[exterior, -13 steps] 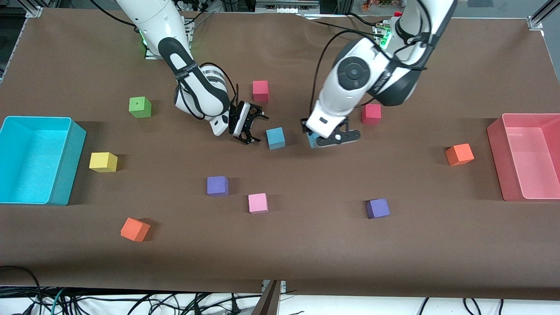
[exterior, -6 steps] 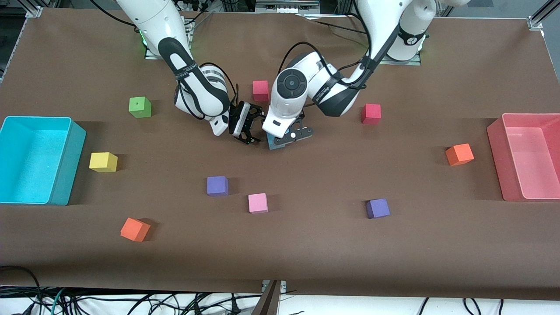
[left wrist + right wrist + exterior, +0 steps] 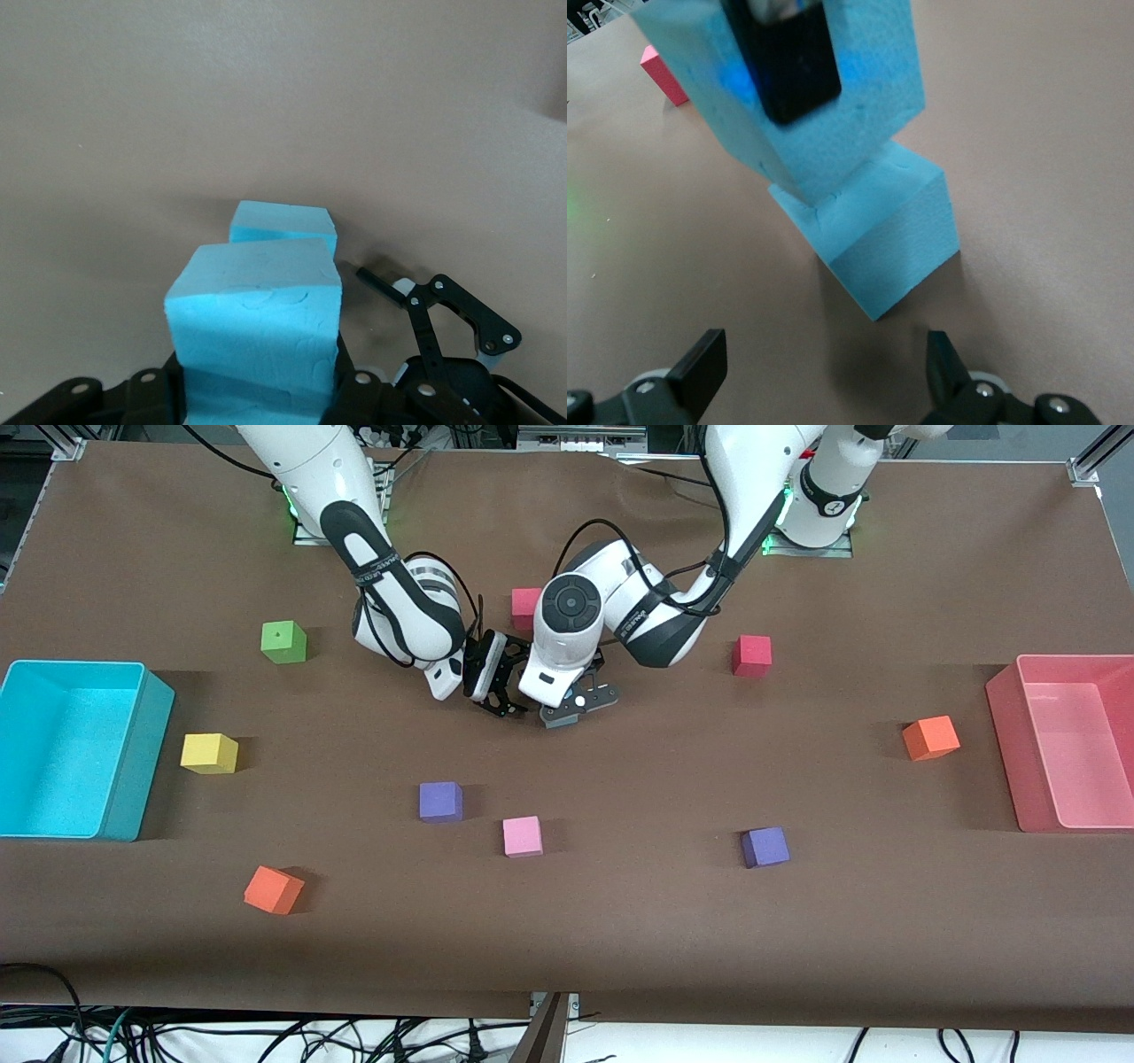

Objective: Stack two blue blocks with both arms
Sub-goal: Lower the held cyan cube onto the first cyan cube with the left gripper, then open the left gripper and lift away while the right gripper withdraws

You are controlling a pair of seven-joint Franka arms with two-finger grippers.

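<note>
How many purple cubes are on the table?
2: one purple cube beside the pink cube, the other purple cube toward the left arm's end. None seems hidden.

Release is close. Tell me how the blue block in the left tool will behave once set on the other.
The held blue block looks like matte foam, so probably light and grippy. It hangs tilted over the lower blue block, so it may land skewed. Flat faces suggest it won't roll.

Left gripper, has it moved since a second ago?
Yes. The left gripper, shut on a blue block, has swung toward the right arm's end, away from the red cube, and is now over the other blue block.
</note>
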